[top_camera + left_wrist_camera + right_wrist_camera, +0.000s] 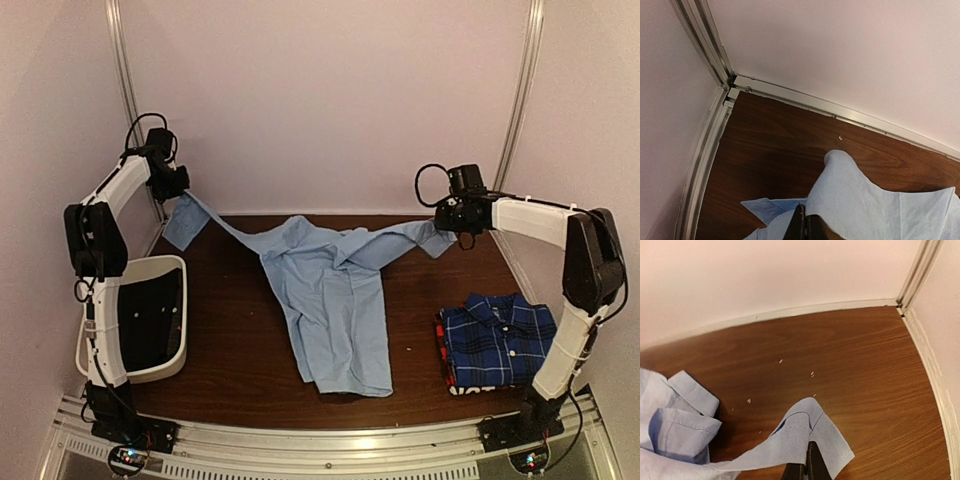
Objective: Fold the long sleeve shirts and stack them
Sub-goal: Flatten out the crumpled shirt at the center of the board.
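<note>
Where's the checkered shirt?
In the top view, the plaid shirt lies folded at the front right of the table, right of the blue shirt.

A plain light blue cloth button-up shirt lies spread mid-frame on the dark wooden bench, its sleeves raised, one clamped by the left end effector at upper left, the other by the right end effector at right. A folded blue-and-navy plaid shirt lies lower right.

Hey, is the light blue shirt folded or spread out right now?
Spread out. The light blue shirt lies flat on the table, one sleeve pulled out by the left pincer, the other by the right pincer.
</note>
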